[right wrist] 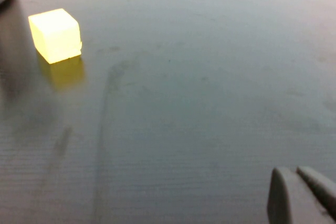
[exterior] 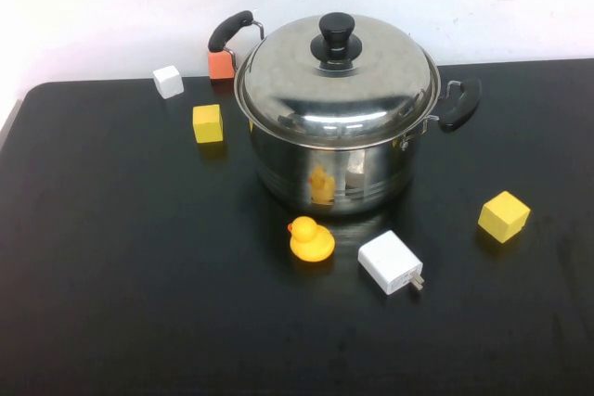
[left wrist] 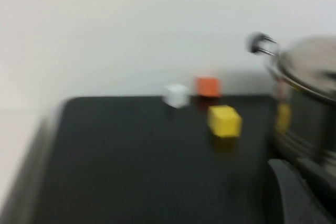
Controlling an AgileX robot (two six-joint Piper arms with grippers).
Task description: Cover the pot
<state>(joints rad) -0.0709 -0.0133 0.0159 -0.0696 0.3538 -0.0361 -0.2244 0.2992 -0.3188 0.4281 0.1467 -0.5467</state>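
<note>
The pot [exterior: 334, 169] is a large shiny steel stockpot with two black side handles, standing at the middle back of the black table [exterior: 139, 275]. A domed steel lid [exterior: 316, 90] with a black knob [exterior: 336, 39] sits on its rim. Neither gripper shows in the high view. My left gripper [left wrist: 294, 169] is shut and empty, high over the table beside the pot [left wrist: 310, 114]; the lid [left wrist: 310, 64] shows there too. My right gripper [right wrist: 294, 170] is shut and empty, well above bare table.
A white cube [exterior: 168, 82], an orange cube [exterior: 221, 64] and a yellow cube [exterior: 207, 123] lie left of the pot. A yellow duck [exterior: 310, 239] and a white charger [exterior: 391, 262] lie in front. Another yellow cube [exterior: 504, 216] lies at the right, also in the right wrist view [right wrist: 55, 35].
</note>
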